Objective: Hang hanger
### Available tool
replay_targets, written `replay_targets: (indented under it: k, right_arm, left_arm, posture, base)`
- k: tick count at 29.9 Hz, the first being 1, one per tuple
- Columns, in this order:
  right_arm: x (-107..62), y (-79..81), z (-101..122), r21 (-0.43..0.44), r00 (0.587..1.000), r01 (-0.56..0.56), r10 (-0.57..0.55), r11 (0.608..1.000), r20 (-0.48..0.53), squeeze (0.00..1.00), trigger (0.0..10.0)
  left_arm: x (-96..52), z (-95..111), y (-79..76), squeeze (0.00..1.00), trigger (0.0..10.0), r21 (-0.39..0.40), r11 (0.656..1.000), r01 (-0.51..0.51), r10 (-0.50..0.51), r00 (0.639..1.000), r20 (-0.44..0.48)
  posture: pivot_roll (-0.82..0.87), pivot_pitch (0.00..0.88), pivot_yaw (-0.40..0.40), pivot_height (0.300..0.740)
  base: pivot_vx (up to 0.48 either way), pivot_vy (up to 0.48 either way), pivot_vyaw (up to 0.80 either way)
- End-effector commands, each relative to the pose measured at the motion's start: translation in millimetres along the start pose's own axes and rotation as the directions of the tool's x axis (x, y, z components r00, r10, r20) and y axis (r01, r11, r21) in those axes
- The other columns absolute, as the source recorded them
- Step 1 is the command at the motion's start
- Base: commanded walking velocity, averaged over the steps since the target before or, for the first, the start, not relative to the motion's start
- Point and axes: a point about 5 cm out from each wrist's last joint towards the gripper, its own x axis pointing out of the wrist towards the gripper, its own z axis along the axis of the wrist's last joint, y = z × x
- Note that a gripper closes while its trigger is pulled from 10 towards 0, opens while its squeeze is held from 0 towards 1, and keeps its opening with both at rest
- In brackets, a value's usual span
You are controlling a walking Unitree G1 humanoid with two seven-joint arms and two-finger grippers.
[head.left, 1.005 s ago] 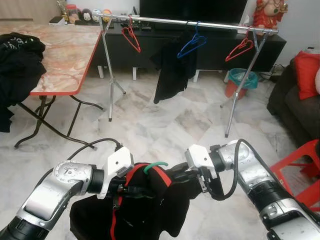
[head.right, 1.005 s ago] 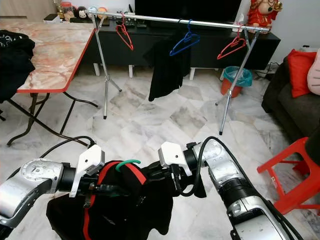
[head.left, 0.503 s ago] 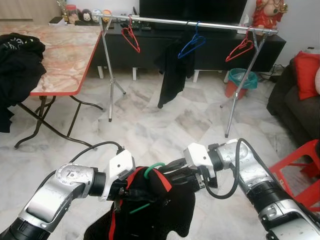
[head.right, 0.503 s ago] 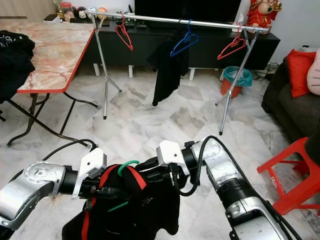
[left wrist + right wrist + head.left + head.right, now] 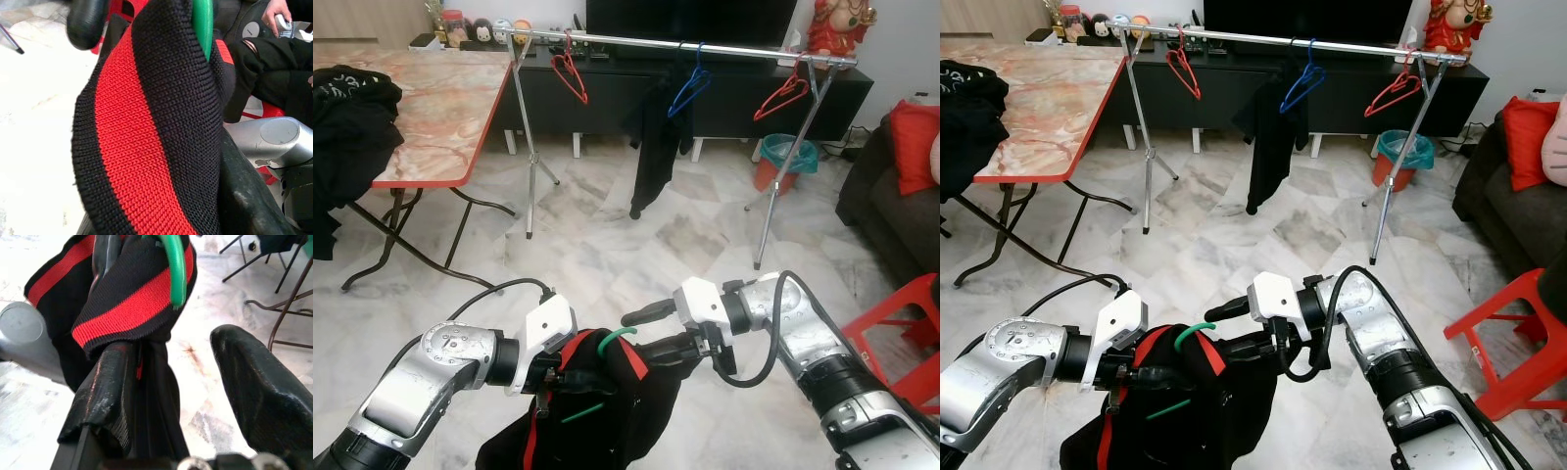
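Note:
A black garment with red stripes hangs on a green hanger low in front of me. My left gripper is shut on the garment and hanger at the collar. My right gripper is open just right of the hanger's hook, one finger against the cloth and the other finger apart from it. Across the room stands the silver clothes rail, carrying a red hanger, a blue hanger with a black garment, and another red hanger.
A marble-topped folding table with black clothes stands at the left. A red bin with a teal liner sits behind the rail. A dark sofa with a red cushion and a red stool are at the right. A seated person's hand shows close by.
My right gripper has opened and let go of the garment, which now hangs narrower and lower from the left gripper. The black garment on the rail has swung and turned edge-on.

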Motion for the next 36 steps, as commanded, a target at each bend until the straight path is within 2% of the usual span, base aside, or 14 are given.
replay_targets:
  k: [1, 2, 3, 4, 13, 14, 15, 16, 29, 30, 31, 33, 35, 36]
  right_arm:
    - [1.3, -3.6, 3.7, -0.019, 1.000, 0.013, -0.013, 1.000, 0.006, 1.00, 10.0]
    - [1.9, -4.2, 4.3, -0.020, 1.000, 0.017, -0.017, 1.000, 0.010, 1.00, 10.0]
    - [3.3, -4.8, 6.0, -0.023, 1.000, 0.020, -0.019, 1.000, 0.019, 1.00, 10.0]
    - [3.8, -4.6, 6.8, -0.022, 0.999, 0.018, -0.017, 1.000, 0.027, 1.00, 10.0]
    - [3.4, 3.7, -1.5, -0.003, 1.000, -0.026, 0.026, 1.000, -0.002, 1.00, 10.0]
    - [3.7, 4.4, -2.9, -0.008, 1.000, -0.024, 0.024, 1.000, -0.014, 1.00, 10.0]
    - [3.7, 5.0, -4.5, -0.008, 0.999, -0.025, 0.024, 1.000, -0.026, 0.00, 10.0]
    - [3.6, 5.5, -5.6, -0.008, 0.999, -0.025, 0.025, 1.000, -0.031, 0.00, 10.0]
    - [-4.4, -5.9, -6.3, -0.028, 0.995, 0.065, -0.067, 0.997, -0.074, 0.00, 10.0]
    - [-4.2, -7.1, -5.8, -0.027, 0.995, 0.076, -0.078, 0.997, -0.069, 0.15, 10.0]
    - [-4.2, -7.1, -5.8, -0.027, 0.995, 0.076, -0.078, 0.997, -0.069, 0.15, 10.0]
    - [-3.7, -9.7, -4.2, -0.019, 0.994, 0.098, -0.099, 0.995, -0.052, 1.00, 10.0]
    - [-2.8, -10.4, -1.9, -0.016, 0.995, 0.094, -0.094, 0.995, -0.032, 1.00, 10.0]
    - [-2.2, -11.2, -1.3, -0.020, 0.994, 0.102, -0.102, 0.995, -0.029, 1.00, 10.0]
  left_arm:
    - [-1.1, 1.3, 3.7, 0.00, 0.0, 0.030, 0.999, -0.029, 0.030, 1.000, -0.007]
    - [-1.4, 1.5, 4.5, 0.00, 2.1, 0.036, 0.999, -0.037, 0.037, 0.999, -0.009]
    - [-0.8, 2.3, 7.3, 0.00, 4.7, 0.053, 0.996, -0.074, 0.075, 0.997, -0.013]
    - [0.1, 2.8, 8.7, 0.00, 10.0, 0.058, 0.994, -0.096, 0.097, 0.995, -0.013]
    - [1.7, 4.7, 4.1, 0.00, 10.0, 0.022, 0.996, -0.090, 0.090, 0.996, 0.028]
    - [1.5, 4.6, 3.6, 0.00, 8.6, 0.021, 0.996, -0.082, 0.081, 0.996, 0.026]
    - [1.5, 4.4, 3.2, 0.00, 3.1, 0.021, 0.997, -0.076, 0.076, 0.997, 0.024]
    - [1.4, 4.3, 2.9, 0.00, 0.0, 0.020, 0.997, -0.071, 0.070, 0.997, 0.025]
    - [4.5, 5.1, -0.8, 0.00, 0.0, 0.019, 0.999, -0.030, 0.030, 0.999, 0.025]
    - [5.0, 4.8, -1.6, 0.00, 0.0, 0.020, 0.999, -0.026, 0.025, 0.999, 0.022]
    - [5.0, 4.8, -1.6, 0.00, 0.0, 0.020, 0.999, -0.026, 0.025, 0.999, 0.022]
    - [5.6, 3.9, -2.0, 0.00, 0.0, 0.022, 0.999, -0.026, 0.025, 1.000, 0.016]
    - [6.4, 0.8, -1.9, 0.00, 0.0, 0.036, 0.999, -0.030, 0.031, 0.999, -0.012]
    - [6.8, -2.6, -1.9, 0.00, 4.3, 0.045, 0.998, -0.034, 0.036, 0.998, -0.042]
  posture:
    - [0.06, 0.000, -0.036, 0.740]
    - [0.07, 0.000, -0.037, 0.740]
    - [0.07, 0.000, -0.043, 0.740]
    - [0.07, 0.000, -0.052, 0.740]
    - [0.08, 0.000, -0.074, 0.740]
    - [0.08, 0.000, -0.075, 0.740]
    - [0.08, 0.000, -0.077, 0.740]
    - [0.08, 0.000, -0.077, 0.740]
    - [0.08, 0.000, -0.087, 0.740]
    - [0.08, 0.000, -0.088, 0.740]
    - [0.08, 0.000, -0.088, 0.740]
    - [0.08, 0.000, -0.089, 0.740]
    - [0.08, 0.000, -0.090, 0.740]
    - [0.08, 0.000, -0.090, 0.740]
  base:
    - [0.000, 0.000, 0.00]
    - [0.000, 0.000, 0.00]
    - [0.000, 0.000, 0.00]
    - [0.000, 0.000, 0.00]
    - [0.000, 0.000, 0.00]
    - [0.000, 0.000, 0.00]
    - [0.000, 0.000, 0.00]
    - [0.000, 0.000, 0.00]
    - [0.000, 0.000, 0.00]
    - [0.000, 0.000, 0.00]
    - [0.000, 0.000, 0.00]
    - [0.000, 0.000, 0.00]
    - [0.000, 0.000, 0.00]
    - [0.000, 0.000, 0.00]
